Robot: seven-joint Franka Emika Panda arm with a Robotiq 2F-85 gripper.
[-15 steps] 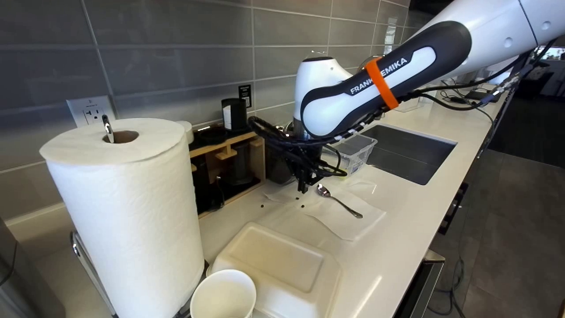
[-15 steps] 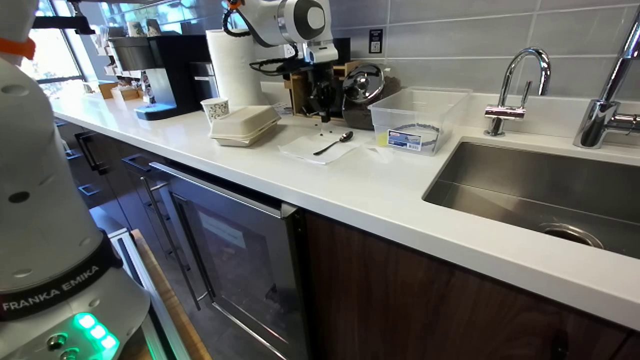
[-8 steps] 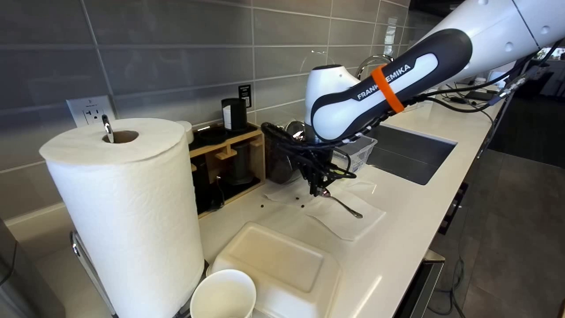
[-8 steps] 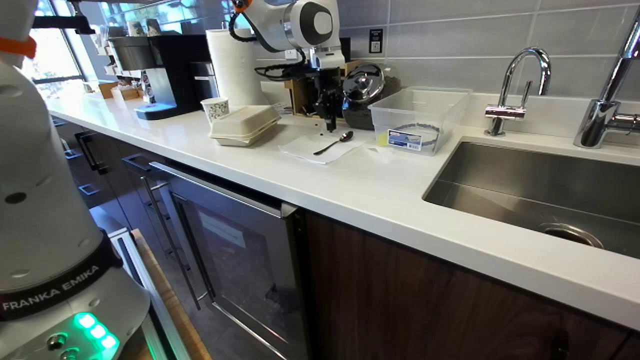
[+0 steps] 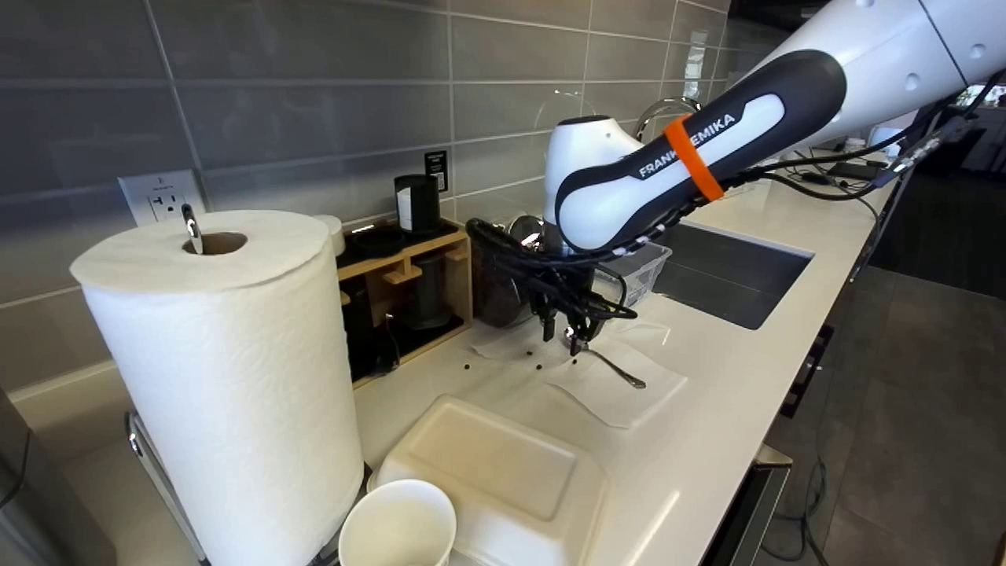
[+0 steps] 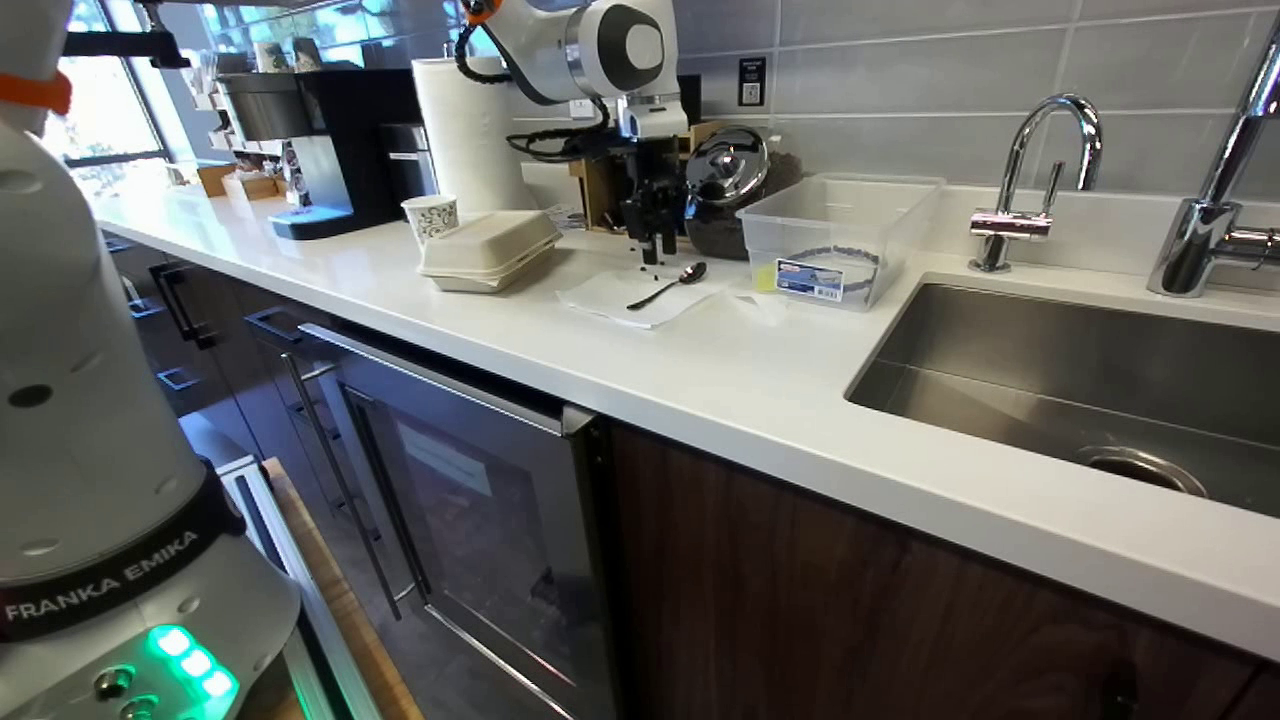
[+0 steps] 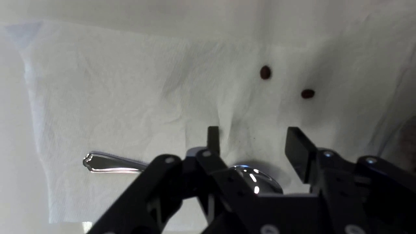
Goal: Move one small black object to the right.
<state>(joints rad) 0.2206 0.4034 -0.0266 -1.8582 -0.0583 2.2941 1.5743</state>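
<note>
- Your gripper [image 7: 253, 142] hangs low near the spoon [image 7: 263, 182], its two fingers [image 7: 296, 156] standing well apart with the paper [image 7: 113, 97] showing through the gap.
- One small black object [image 5: 574, 362] lies just below the tip of a finger in an exterior view; you can't tell whether they touch.
- To its left in that view, you have a second black object [image 5: 539, 367] and a third black object [image 5: 529, 353], near each other and apart from the fingers.
- Farther left, a fourth black object [image 5: 467, 366] sits by itself on the counter [image 5: 668, 472], well apart from the rest.
- Your wrist view shows two of these as dark, reddish ovals on the paper, beyond the fingertips; you can't be sure which of the four they are.
- The spoon lies on the paper, handle to the left in the wrist view, its neck hidden behind your gripper; contact between the two can't be told.
- In both exterior views you have a food box [image 5: 487, 464], a cup [image 5: 401, 523] just beside it and a roll of paper towels [image 5: 220, 377] standing upright.
- A wooden rack [image 5: 403, 273] stands near the tiled wall [image 5: 322, 118].
- In an exterior view, a clear plastic bin [image 6: 800, 248] stands on the counter between the spoon and the sink [image 6: 1060, 350].
</note>
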